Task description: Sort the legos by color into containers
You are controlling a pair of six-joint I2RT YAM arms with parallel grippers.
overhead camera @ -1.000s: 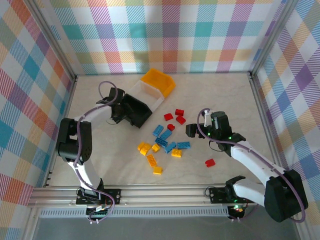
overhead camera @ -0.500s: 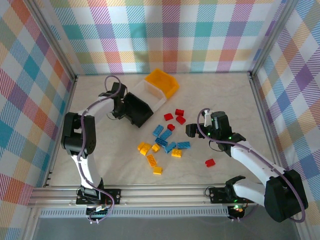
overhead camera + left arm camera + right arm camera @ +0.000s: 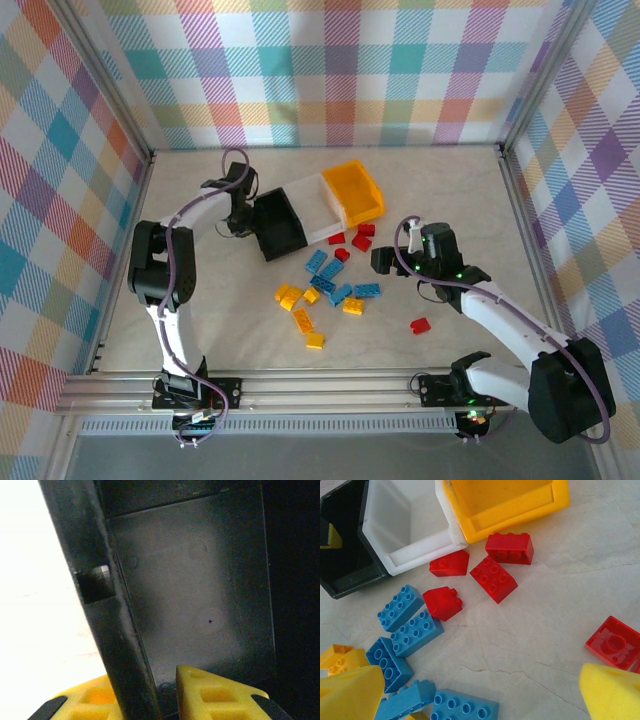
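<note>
The containers are joined in a row: black bin [image 3: 280, 225], white bin [image 3: 315, 205] and orange-yellow bin [image 3: 358, 192]. My left gripper [image 3: 243, 212] is shut on the black bin's left wall [image 3: 117, 645], with one yellow finger [image 3: 215, 695] inside it and the other outside. Red legos [image 3: 350, 238], blue legos [image 3: 335, 278] and yellow legos [image 3: 295, 300] lie loose on the table in front of the bins. My right gripper [image 3: 385, 262] hovers open [image 3: 482, 690] over bare table between a blue brick [image 3: 465, 707] and a red brick [image 3: 615, 642].
A lone red brick [image 3: 420, 325] lies toward the right front. Two red bricks [image 3: 501, 547] sit close against the orange-yellow bin [image 3: 505, 500] and one red brick [image 3: 449, 563] lies against the white bin [image 3: 405, 525]. Metal rails and checked walls border the table.
The left gripper shut on the black bin's wall, and the bin row swung round, its orange-yellow end moving right and toward the red bricks. The right arm stayed still.
</note>
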